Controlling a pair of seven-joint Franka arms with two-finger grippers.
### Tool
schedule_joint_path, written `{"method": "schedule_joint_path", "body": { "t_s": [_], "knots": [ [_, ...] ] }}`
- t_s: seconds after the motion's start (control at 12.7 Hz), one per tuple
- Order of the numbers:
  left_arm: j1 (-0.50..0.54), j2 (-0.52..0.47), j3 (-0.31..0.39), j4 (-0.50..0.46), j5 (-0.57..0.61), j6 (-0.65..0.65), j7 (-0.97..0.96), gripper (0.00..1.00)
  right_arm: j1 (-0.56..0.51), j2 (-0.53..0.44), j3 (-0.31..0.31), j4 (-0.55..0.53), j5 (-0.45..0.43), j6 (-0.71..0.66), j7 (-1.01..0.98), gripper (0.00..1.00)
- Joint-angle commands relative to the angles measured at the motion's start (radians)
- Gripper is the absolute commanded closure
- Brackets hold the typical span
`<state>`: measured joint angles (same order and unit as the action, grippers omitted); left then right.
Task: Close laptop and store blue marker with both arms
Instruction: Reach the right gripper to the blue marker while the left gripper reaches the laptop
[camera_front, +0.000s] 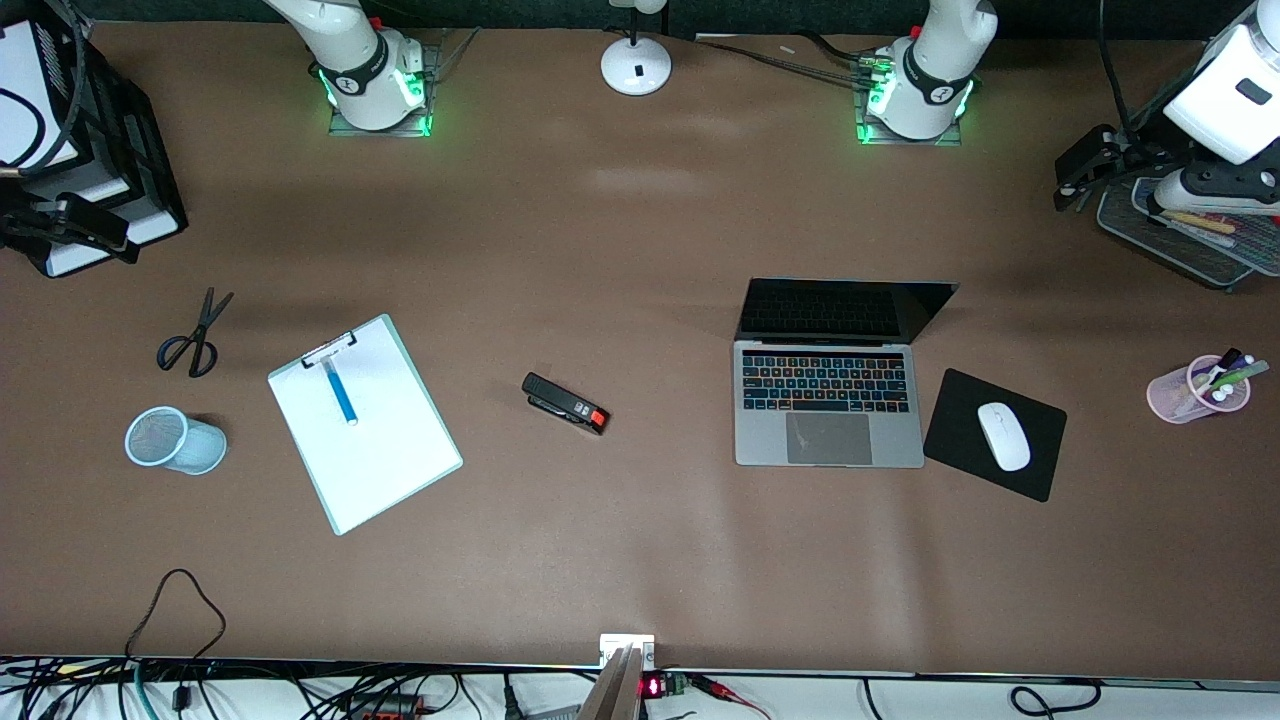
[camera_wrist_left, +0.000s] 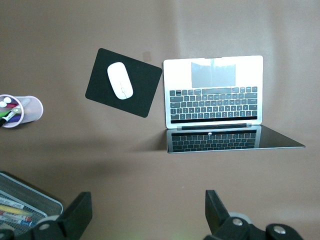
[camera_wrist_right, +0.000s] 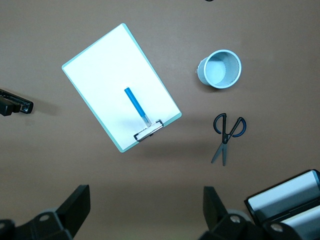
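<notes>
the laptop (camera_front: 828, 400) stands open toward the left arm's end of the desk, a mouse pad (camera_front: 994, 433) touching its side. the blue marker (camera_front: 340, 392) lies on the clipboard (camera_front: 365, 424), one end close to the clip. both hands hang high, spread and empty: the left hand (camera_wrist_left: 149, 210) near the wire tray, the right hand (camera_wrist_right: 146, 207) near the black box. risks: pushing the lid could slide the laptop into the pad; a pinch at the clip could miss, or the marker could roll.

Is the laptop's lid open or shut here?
Open. The laptop shows its keyboard and trackpad, with the dark screen raised at the hinge; neither gripper touches it.
</notes>
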<state>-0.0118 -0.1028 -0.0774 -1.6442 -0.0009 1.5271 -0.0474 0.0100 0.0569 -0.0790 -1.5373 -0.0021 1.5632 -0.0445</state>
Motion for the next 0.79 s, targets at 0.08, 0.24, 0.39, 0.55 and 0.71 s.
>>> {"method": "schedule_joint_path", "body": {
  "t_s": [0.08,0.24,0.39,0.55,0.71],
  "knots": [
    [0.009,-0.003,-0.004,0.012,-0.013,-0.015,0.024,0.0,-0.004,-0.005,0.008,0.0,0.001,0.001,0.0,0.0],
    [0.009,-0.003,-0.004,0.012,-0.013,-0.015,0.024,0.0,-0.001,0.004,0.008,0.0,0.001,0.004,0.0,0.0],
    [0.009,0.009,-0.004,0.015,-0.01,-0.015,0.018,0.0,-0.001,0.04,0.008,0.0,0.001,0.018,0.0,0.0],
    [0.009,0.052,-0.004,0.062,-0.01,-0.036,0.015,0.0,0.008,0.075,0.008,0.002,0.004,0.027,0.002,0.0],
    [0.007,0.084,-0.005,0.092,-0.013,-0.079,0.012,0.0,0.01,0.122,0.008,0.002,0.014,0.047,0.002,0.0]
  ]
}}
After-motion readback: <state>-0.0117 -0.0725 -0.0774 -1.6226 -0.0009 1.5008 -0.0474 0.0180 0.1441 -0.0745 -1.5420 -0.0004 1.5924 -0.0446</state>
